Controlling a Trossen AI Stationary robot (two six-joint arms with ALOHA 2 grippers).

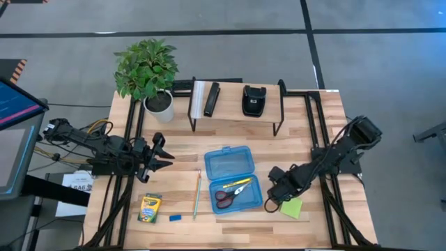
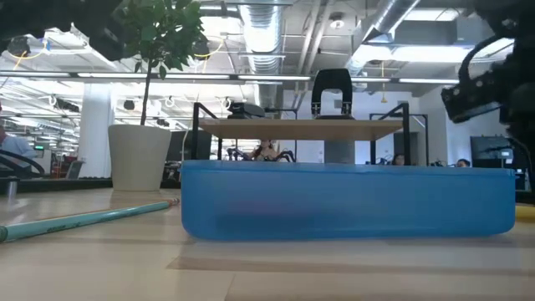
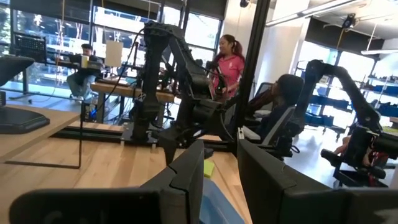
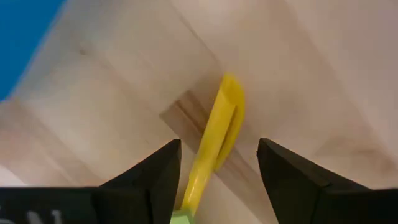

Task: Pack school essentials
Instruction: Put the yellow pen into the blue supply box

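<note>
Lime-green sticky-note pad [image 1: 292, 207] lies on the table just right of the blue case [image 1: 233, 180], w/ right gripper [image 1: 269, 204] fingers spread astride a yellow pen, prob. to pinch it for packing; left gripper [image 1: 166, 156] waits part-open.

You get bright, even light from the ceiling lamps [image 2: 276, 38]. The wooden table [image 1: 230, 233] shows only soft shadows. Up close, the blue case [image 2: 347, 201] looks fuzzy, and your right wrist view is blurry around the yellow pen [image 4: 217, 134].
</note>
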